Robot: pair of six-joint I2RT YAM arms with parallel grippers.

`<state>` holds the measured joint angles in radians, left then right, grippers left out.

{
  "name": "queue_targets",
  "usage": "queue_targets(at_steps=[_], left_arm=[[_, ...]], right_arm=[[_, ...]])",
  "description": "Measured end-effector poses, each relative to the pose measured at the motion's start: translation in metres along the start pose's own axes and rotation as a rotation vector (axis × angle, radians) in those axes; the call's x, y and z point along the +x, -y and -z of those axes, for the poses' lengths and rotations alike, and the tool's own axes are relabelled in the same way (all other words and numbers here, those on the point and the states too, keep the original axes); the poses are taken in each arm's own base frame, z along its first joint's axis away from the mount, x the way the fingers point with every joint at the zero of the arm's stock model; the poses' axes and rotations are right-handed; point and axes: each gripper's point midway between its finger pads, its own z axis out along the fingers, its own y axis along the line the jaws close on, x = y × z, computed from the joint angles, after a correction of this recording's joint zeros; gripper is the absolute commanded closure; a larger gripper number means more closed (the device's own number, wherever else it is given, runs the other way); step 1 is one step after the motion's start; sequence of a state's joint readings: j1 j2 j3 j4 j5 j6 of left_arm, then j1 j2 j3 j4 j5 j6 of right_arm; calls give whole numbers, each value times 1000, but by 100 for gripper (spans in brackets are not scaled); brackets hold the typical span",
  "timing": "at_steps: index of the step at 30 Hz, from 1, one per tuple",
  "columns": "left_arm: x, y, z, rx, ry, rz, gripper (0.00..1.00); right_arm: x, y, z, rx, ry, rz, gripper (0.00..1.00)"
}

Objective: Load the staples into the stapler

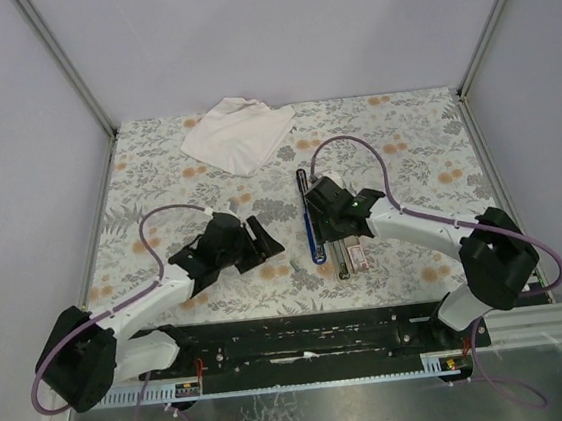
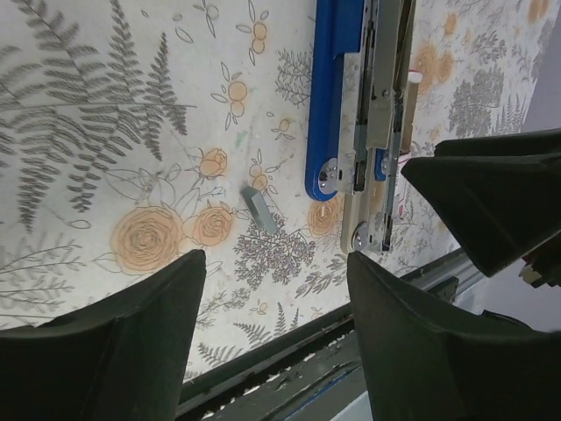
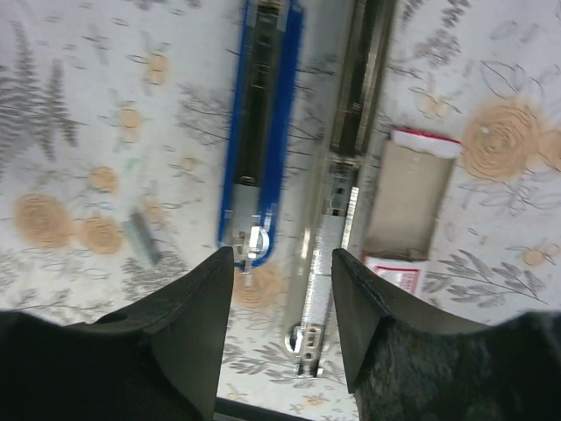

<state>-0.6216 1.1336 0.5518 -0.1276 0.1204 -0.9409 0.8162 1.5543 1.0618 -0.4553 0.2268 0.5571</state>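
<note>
Presently both hands hang low over the middle of the surface (image 1: 158,183).

Stapler (image 3: 263,123) lies swung fully open, its length running from far edge toward near edge. Blue top arm is on the left-edge side, and a second, pale stapler is just beside it, channel up. My reading: it is laid flat so a strip can drop in from above.

Staple box (image 3: 410,197) sits just beside the pale stapler toward the right edge, tray open, red-and-white lid at its near end. Cannot tell whether strips remain inside.

One loose staple strip (image 2: 257,208) lies alone on the left-edge side of the blue arm, apart from it.

My left hand (image 2: 273,259) has its fingers apart with nothing between them. It hovers by that strip, likely placed to pick it up.

My right hand (image 3: 282,254) is parted about halfway and grips nothing. It is poised over the stapler, probably to steady it.

White cloth (image 1: 238,135) is bunched near the far edge, well apart from the work.
</note>
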Motion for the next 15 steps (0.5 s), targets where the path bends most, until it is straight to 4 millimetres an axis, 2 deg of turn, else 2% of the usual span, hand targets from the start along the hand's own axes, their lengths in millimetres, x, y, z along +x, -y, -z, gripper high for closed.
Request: queue_targets(at_steps=[3, 8, 15], left_arm=[[17, 1, -12, -22, -31, 27, 47], [36, -3, -26, -69, -66, 70, 56], [37, 4, -37, -48, -48, 120, 62]], right_arm=[[11, 18, -5, 28, -23, -10, 44], [18, 24, -5, 22, -22, -1, 43], [11, 19, 5, -35, 33, -14, 42]])
